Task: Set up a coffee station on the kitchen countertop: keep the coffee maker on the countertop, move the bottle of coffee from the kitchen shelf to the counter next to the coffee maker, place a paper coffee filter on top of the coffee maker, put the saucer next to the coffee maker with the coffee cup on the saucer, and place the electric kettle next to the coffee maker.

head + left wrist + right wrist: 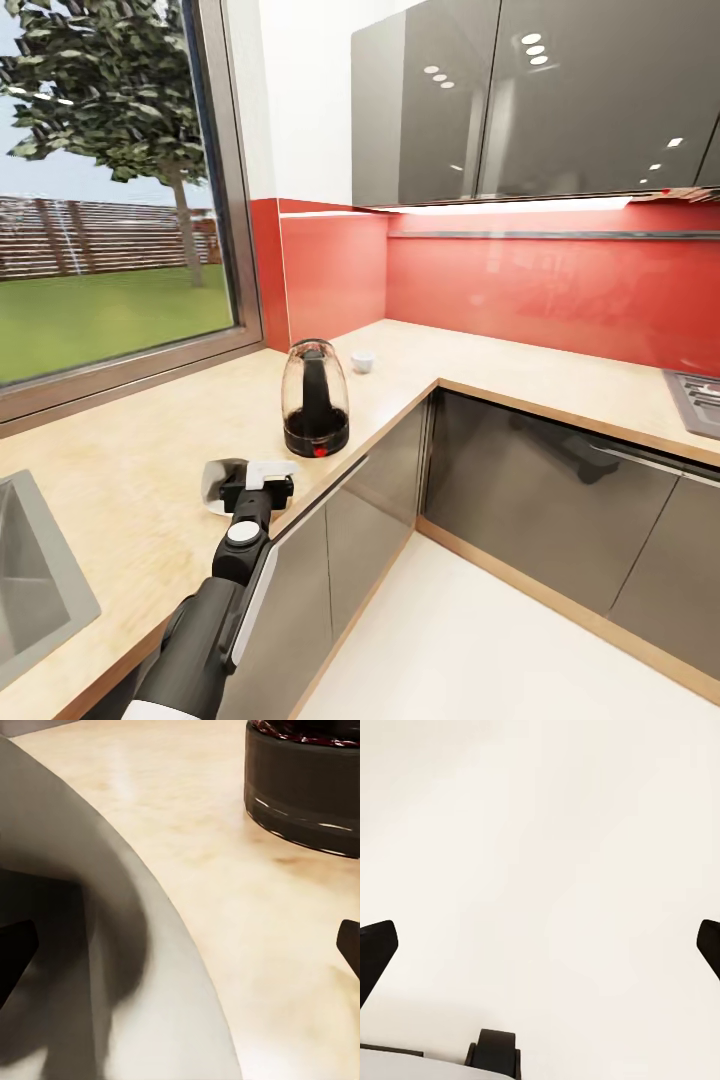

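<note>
The electric kettle (315,402), clear glass on a black base, stands on the kitchen countertop (130,450) near its front edge. Its base (304,791) also appears in the left wrist view. The small white coffee cup (362,362) sits further back by the corner. The white saucer (218,482) lies on the worktop just short of the kettle, partly covered by my left gripper (262,482). In the left wrist view the saucer (112,945) looms close under the open left gripper (180,952). My right gripper (540,949) is open over pale floor.
A steel sink (35,585) is set into the worktop at the near left. A hob (700,400) sits at the far right. Dark grey cabinet fronts (530,500) run below, glossy wall cabinets (500,100) hang above, and a large window (100,180) fills the left wall.
</note>
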You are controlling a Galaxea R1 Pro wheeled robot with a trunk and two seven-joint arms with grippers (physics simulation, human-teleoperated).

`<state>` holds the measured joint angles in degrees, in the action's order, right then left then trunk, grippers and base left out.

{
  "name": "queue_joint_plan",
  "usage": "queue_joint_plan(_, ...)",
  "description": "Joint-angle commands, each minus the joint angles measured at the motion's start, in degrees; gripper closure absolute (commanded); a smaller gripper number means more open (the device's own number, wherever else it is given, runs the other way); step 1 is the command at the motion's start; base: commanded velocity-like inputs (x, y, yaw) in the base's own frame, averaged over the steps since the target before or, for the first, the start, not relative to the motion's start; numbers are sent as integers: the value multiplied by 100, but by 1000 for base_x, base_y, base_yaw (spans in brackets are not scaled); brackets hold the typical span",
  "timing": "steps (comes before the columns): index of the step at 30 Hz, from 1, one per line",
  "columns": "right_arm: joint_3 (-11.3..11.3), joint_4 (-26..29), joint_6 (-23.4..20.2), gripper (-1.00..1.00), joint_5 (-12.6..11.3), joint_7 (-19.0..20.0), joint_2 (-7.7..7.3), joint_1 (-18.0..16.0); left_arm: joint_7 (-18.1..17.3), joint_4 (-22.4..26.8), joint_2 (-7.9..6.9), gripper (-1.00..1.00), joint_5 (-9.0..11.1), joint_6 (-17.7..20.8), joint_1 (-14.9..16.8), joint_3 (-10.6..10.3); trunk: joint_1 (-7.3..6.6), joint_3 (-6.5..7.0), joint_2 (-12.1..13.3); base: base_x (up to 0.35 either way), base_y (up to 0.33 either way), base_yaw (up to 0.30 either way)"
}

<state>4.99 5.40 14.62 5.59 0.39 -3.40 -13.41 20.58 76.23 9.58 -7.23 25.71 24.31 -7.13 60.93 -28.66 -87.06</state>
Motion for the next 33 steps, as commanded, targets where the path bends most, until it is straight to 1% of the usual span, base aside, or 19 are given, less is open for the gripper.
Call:
queue_joint_plan(1,37,-4,15,-100,12,-4,-3,-4,7,6,0,-100,-60,48,4,-7,0,-6,-3,0,0,0)
queue_joint_plan(3,37,-4,15,-100,12,-4,-3,-4,7,6,0,-100,-60,48,4,-7,0,-6,-3,0,0,0)
queue_joint_plan(4,37,-4,15,-100,12,-2,-3,-4,7,6,0,100,-60,48,4,-7,0,-6,-3,0,0,0)
queue_joint_plan(29,37,-4,15,-100,12,-4,-3,-4,7,6,0,100,-52,49,4,-7,0,-6,-3,0,0,0)
queue_joint_plan(33,37,-4,15,-100,12,-4,-3,-4,7,12,0,100,-51,55,4,-6,-88,66,157,0,0,0)
